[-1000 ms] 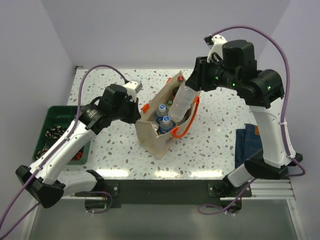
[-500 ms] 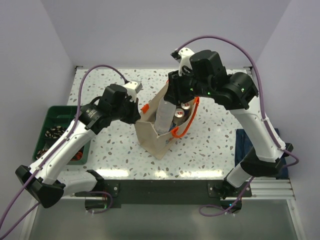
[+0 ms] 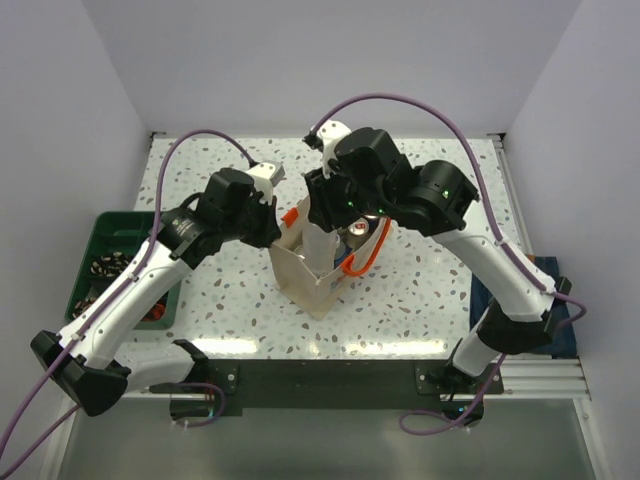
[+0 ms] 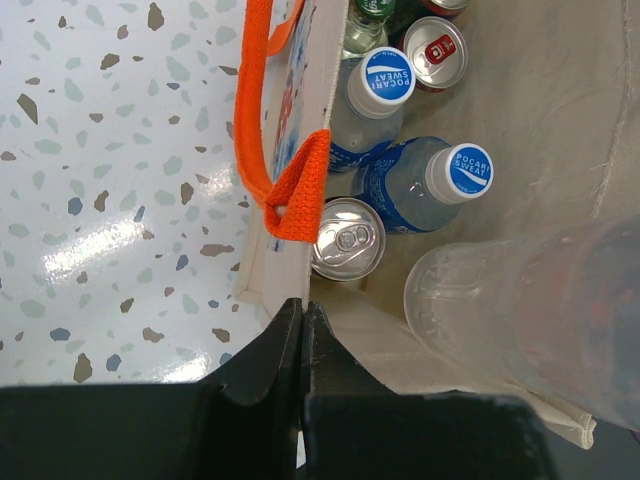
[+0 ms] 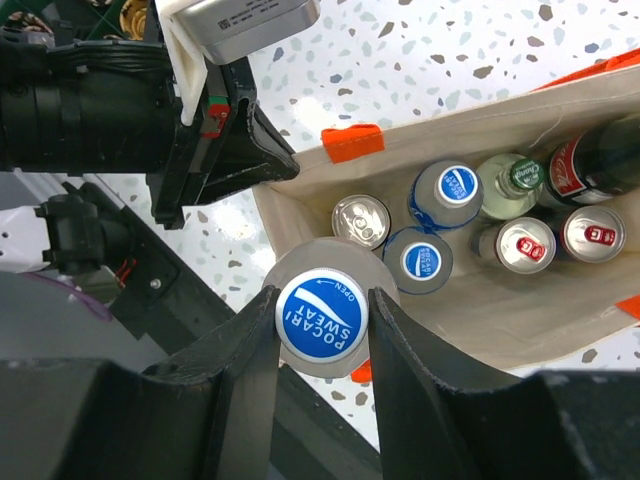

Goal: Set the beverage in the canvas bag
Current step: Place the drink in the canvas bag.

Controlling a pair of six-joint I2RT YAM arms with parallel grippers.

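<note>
The beige canvas bag (image 3: 308,278) with orange handles (image 3: 362,258) stands mid-table, open at the top. My left gripper (image 3: 276,228) is shut on the bag's near-left rim (image 4: 285,262), with the jaws closed on the canvas (image 4: 302,306). My right gripper (image 5: 322,293) is shut on the blue cap of a clear Pocari Sweat bottle (image 5: 322,318). It holds the bottle upright with its lower part inside the bag's near end (image 3: 318,247). The bottle's clear base shows in the left wrist view (image 4: 530,310). Several bottles and cans (image 5: 445,190) stand inside the bag.
A green compartment tray (image 3: 112,262) with small items sits at the left table edge. A blue cloth (image 3: 560,300) lies at the right edge, behind the right arm. The left arm's wrist (image 5: 100,110) is close beside the bag's rim.
My right arm has swung left and down over the bag. The bottle went from tilted above the bag to upright, with its lower part inside. The left gripper has kept hold of the rim.
</note>
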